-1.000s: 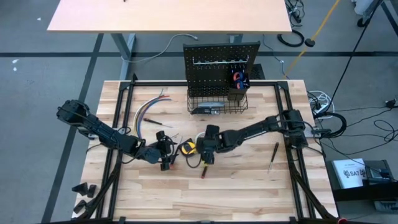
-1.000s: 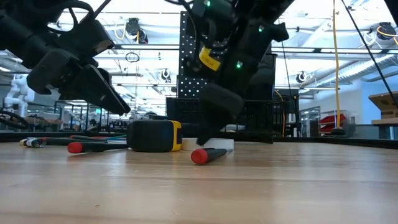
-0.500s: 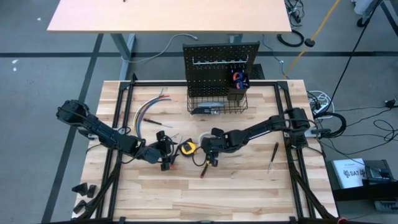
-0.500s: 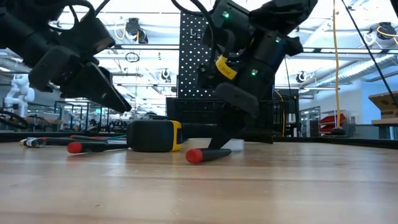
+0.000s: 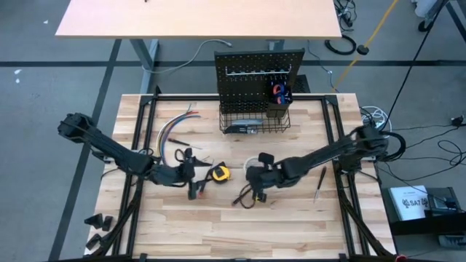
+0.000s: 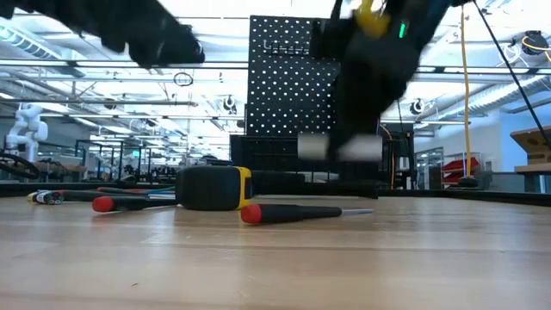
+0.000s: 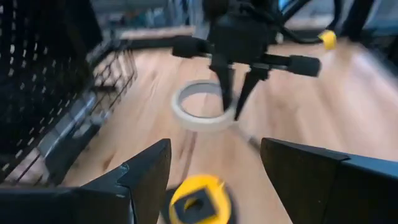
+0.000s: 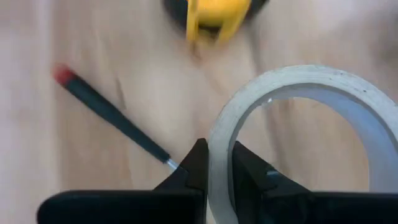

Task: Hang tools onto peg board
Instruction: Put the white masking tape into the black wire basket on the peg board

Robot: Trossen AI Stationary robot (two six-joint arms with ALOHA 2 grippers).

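My right gripper (image 8: pixel 217 152) is shut on a white tape roll (image 7: pixel 186 115), which it holds above the table near the middle (image 6: pixel 340 146). Under it a red-and-black screwdriver (image 6: pixel 293 212) lies flat on the wood, beside the yellow tape measure (image 5: pixel 220 172). My left gripper (image 5: pixel 195 182) hovers open just left of the tape measure, with nothing between its fingers. The black peg board (image 5: pixel 258 73) stands upright at the far edge with its wire basket (image 5: pixel 255 120) below it. My right gripper pinches the tape roll's wall (image 8: pixel 219 134), one finger inside the ring and one outside. The fingers come from above, slanting down from the table's right. The roll hangs clear of the table, with most of the ring reaching out beyond the fingertips.
A bundle of coloured wires (image 5: pixel 175 127) lies at the far left of the table. Another screwdriver (image 5: pixel 319 183) rests near the right edge. Small tools lie between the wires and the tape measure. The near half of the tabletop is bare wood.
My right gripper has shut on the tape roll, lifted it off the table and drawn back toward the table's right. The screwdriver has swung round and now lies flat. My left gripper has risen, still open.
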